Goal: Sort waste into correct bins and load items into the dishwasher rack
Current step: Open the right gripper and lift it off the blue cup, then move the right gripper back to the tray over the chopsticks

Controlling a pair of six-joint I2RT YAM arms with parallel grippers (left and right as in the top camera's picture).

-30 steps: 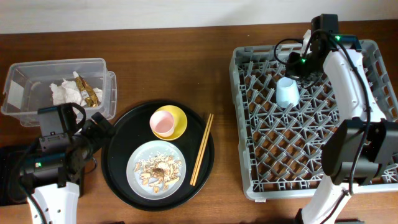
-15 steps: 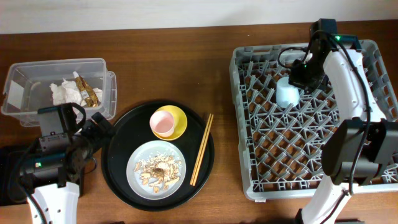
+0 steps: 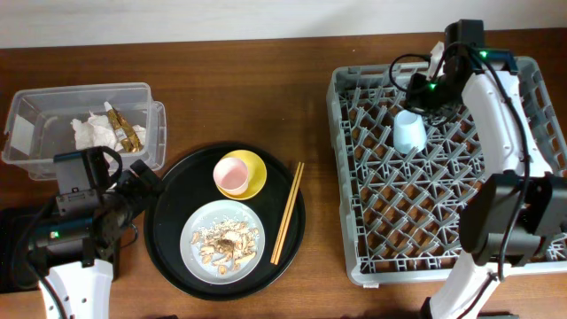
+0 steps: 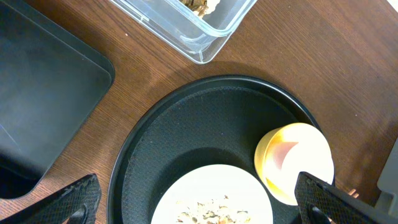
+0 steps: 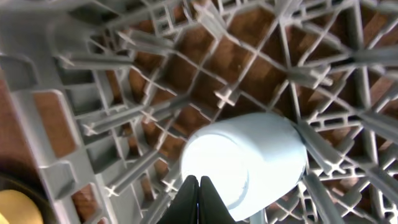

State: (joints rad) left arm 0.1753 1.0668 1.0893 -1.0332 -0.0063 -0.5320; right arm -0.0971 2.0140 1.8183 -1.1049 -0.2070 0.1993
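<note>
The light-blue cup point(image 3: 408, 131) stands upside down in the grey dishwasher rack point(image 3: 354, 266); it also shows in the right wrist view point(image 5: 261, 155). My right gripper point(image 3: 427, 89) is shut and empty just above it, with its fingertips point(image 5: 198, 196) together. My left gripper point(image 3: 142, 182) is open and empty at the left rim of the round black tray, its fingers point(image 4: 202, 205) wide apart. The pink cup point(image 3: 232, 173) sits in the yellow bowl point(image 3: 255, 182). The plate point(image 3: 197, 226) holds food scraps point(image 3: 226, 241). The chopsticks point(image 3: 287, 213) lie beside it.
The round black tray point(image 3: 168, 213) carries the bowl, plate and chopsticks. The clear tub point(image 3: 80, 89) at the back left holds napkins point(image 3: 89, 133) and the wrapper point(image 3: 128, 133). The shallow black tray point(image 4: 43, 106) lies at the left, near my left arm.
My right gripper dipped toward the light-blue cup half a second ago and has lifted back up and away. The cup stays in the rack. The left arm has not moved.
</note>
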